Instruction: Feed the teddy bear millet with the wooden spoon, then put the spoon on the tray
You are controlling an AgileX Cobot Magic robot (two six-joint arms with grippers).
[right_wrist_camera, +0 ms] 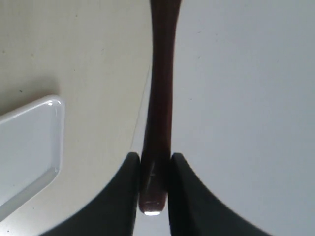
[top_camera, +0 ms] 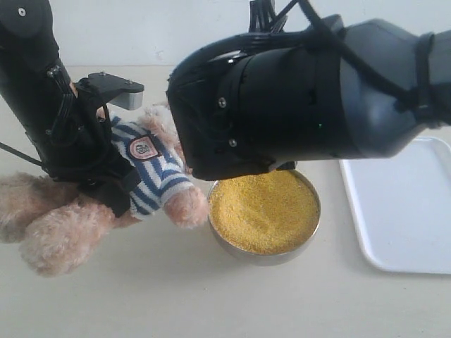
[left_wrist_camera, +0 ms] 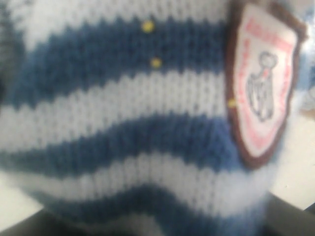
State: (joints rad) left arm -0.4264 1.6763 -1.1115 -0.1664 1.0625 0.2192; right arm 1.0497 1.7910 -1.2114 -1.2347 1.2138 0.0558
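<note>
The teddy bear [top_camera: 151, 165] lies on its back left of the bowl, and its striped shirt [left_wrist_camera: 147, 123] and chest badge [left_wrist_camera: 263, 83] fill the left wrist view. A few yellow millet grains [left_wrist_camera: 156, 62] stick to the shirt. My left gripper [top_camera: 116, 193] is clamped around the bear's torso. The millet [top_camera: 264, 210] fills the round metal bowl [top_camera: 232, 248]. My right gripper [right_wrist_camera: 155, 164] is shut on the end of the wooden spoon's handle [right_wrist_camera: 161, 98]; the spoon's bowl is out of view. In the exterior view the bulky right arm [top_camera: 310, 91] hides the spoon.
The white tray [top_camera: 402, 211] lies at the right of the table, right of the bowl, and its corner [right_wrist_camera: 29, 142] shows beside the spoon handle in the right wrist view. The right arm hangs above the bowl's far edge.
</note>
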